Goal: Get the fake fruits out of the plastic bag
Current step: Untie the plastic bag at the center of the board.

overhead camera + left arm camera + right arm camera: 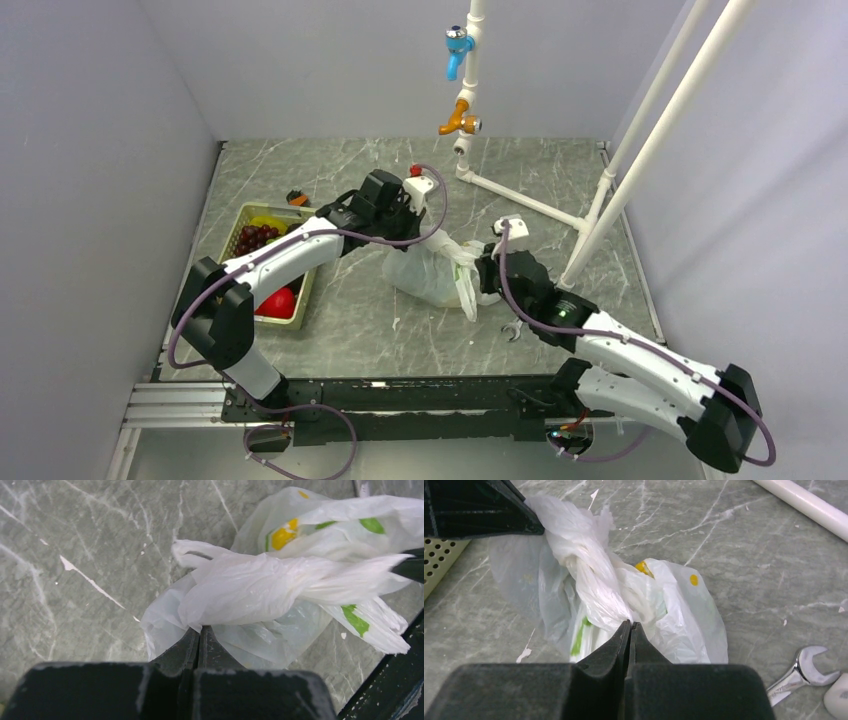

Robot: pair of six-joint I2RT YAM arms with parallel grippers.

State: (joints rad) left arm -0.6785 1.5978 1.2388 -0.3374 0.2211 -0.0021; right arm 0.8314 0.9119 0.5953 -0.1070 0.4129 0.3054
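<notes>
The plastic bag (pixel 432 272) lies crumpled mid-table, white with lemon and leaf prints. My left gripper (pixel 428 228) is shut on a fold of the bag at its far side; in the left wrist view (pixel 200 630) the jaws pinch the white film (pixel 250 585). My right gripper (pixel 482 272) is shut on the bag's twisted handle, seen in the right wrist view (pixel 630 623) below the bag (pixel 594 585). The bag is stretched between the two grippers. No fruit shows through it. Purple grapes (pixel 255 238), a red fruit (pixel 281 302) and a yellow fruit (pixel 268 221) lie in the cream tray (pixel 303 292).
A steel wrench (pixel 512 330) lies on the near side of the right gripper, also in the right wrist view (pixel 804 670). A white pipe frame (pixel 520 200) with taps stands at the back right. A small orange item (pixel 297 197) lies behind the tray. A red-topped item (pixel 415 170) lies further back.
</notes>
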